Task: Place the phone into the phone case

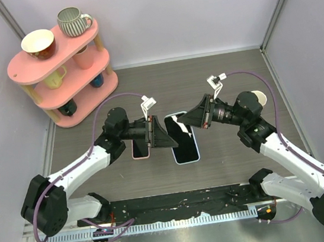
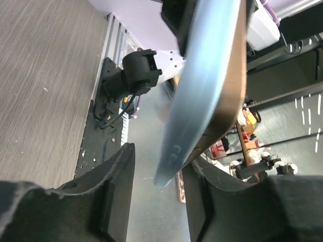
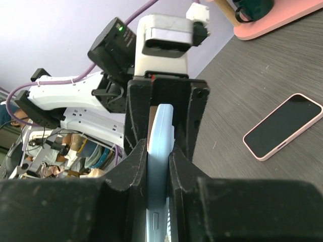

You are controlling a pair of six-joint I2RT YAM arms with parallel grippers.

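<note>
- Top external view: a pink shelf (image 1: 21, 71) with mugs stands well behind the left gripper (image 1: 169, 139), in the far left corner of the table (image 1: 223, 83).
- A pink phone (image 1: 141, 150) lies flat, screen up, partly under the left gripper's wrist, on the side away from the other arm.
- The left gripper points towards the right one, and its tips reach the near long edge of the blue phone (image 1: 185, 145).
- Left wrist view: the jaws stand partly open. One finger (image 2: 118, 171) is clear of the phone's blue back, with a strip of daylight between them. The other finger sits against or just behind the dark screen side (which of the two I cannot tell).
- The blue phone sits between the two grippers, screen facing up, and only the right gripper has hold of it.
- Right wrist view: the right gripper (image 1: 188, 117) is closed on the phone. Both fingers (image 3: 136, 166) press flat on its faces and the pale blue edge runs straight out between them.
- Past those fingertips, the left gripper's fingers bracket the far end of the phone.
- The pink phone lies on the table beside the right gripper, off to one side and well apart from it.
</note>
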